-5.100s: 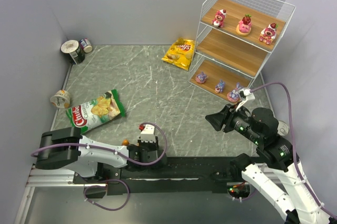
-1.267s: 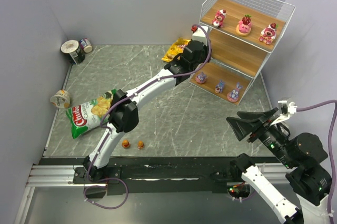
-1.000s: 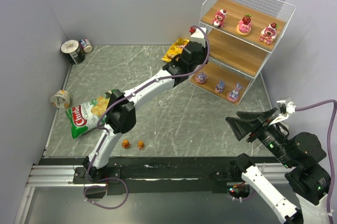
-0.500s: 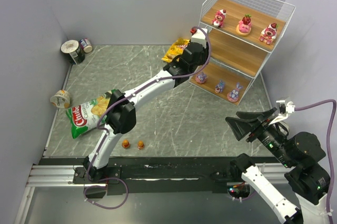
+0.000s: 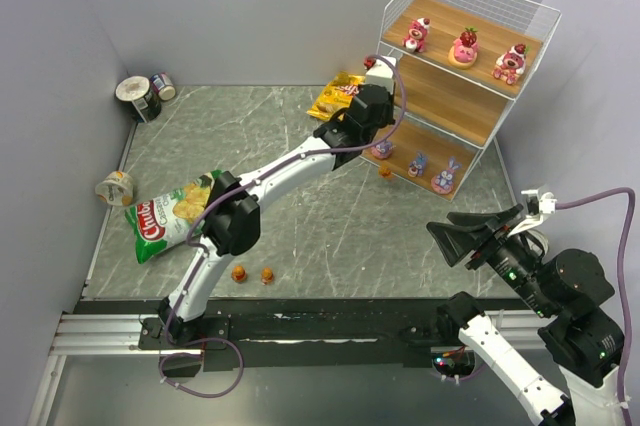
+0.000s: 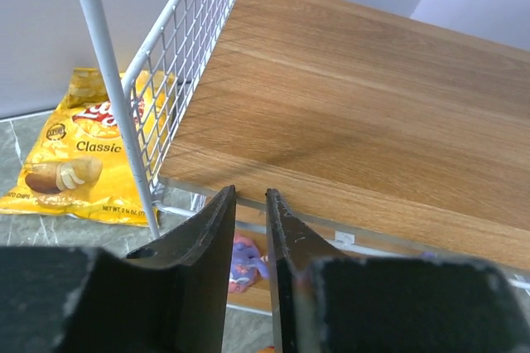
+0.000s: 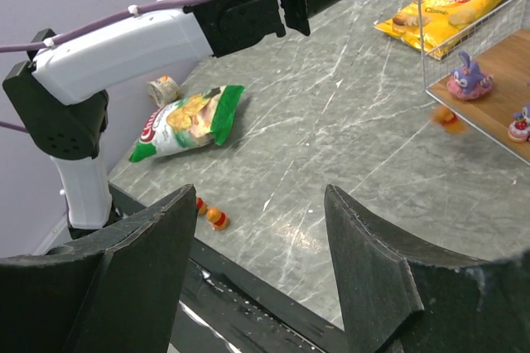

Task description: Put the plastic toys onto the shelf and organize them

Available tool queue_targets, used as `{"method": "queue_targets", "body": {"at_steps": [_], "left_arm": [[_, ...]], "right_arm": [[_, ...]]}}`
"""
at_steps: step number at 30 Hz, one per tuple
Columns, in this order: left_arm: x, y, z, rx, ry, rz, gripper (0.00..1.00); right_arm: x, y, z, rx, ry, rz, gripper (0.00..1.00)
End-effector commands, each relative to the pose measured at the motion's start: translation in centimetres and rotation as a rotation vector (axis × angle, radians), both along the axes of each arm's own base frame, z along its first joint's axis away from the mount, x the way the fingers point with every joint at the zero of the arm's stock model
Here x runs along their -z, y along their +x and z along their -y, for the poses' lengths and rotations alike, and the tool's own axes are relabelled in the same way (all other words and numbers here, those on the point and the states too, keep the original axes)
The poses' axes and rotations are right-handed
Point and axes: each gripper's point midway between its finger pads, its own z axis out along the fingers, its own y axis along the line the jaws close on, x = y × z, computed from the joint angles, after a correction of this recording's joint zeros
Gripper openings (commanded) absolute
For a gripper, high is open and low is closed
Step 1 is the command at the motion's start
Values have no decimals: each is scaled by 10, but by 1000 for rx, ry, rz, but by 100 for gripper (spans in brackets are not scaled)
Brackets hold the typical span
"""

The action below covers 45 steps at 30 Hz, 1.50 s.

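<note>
The shelf stands at the back right. Three strawberry toys sit on its top board and three purple toys on its bottom board. My left gripper is at the front left corner of the bare middle board. Its jaws are empty with a narrow gap. A purple toy shows below them. One orange toy is blurred in the right wrist view, by the bottom board's front edge. Two orange toys lie near the left arm's base. My right gripper is open, empty and raised at the front right.
A yellow chip bag lies left of the shelf, under the left arm. A green chip bag lies at the left. Tin cans stand in the back left corner and another can stands by the left wall.
My left gripper has moved far back and right, and up to the shelf's front. The orange toy has left its jaws and now shows low by the bottom board. The right arm rose and turned.
</note>
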Motion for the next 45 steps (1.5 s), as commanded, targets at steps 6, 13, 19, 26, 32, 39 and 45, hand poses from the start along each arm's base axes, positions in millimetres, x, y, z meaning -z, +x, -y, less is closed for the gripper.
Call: {"method": "queue_targets", "body": {"at_steps": [6,13,19,26,32,39,45], "left_arm": [[-27,-64,-20,2,-52,62,37],[-39,-119,-54,28,-123,28,52],[-15,-139,-84,-20,-175,-88,62],[19,-167,-156,-211,-182,-241,80],[21,-200,-231,-346,-269,-265,96],[-16,-219,-275,-355,-307,-203,96],[-25,-223,-272,-281,-228,-219,96]], "right_arm": [[11,11,-9,-10,2,-36,70],[59,38,-24,4,-60,-198,71],[99,63,-23,107,-48,-310,77],[132,84,-57,49,32,-430,83],[159,81,-118,-102,-93,-390,85],[227,115,-100,320,-190,-631,90],[247,146,-75,614,18,-888,88]]}}
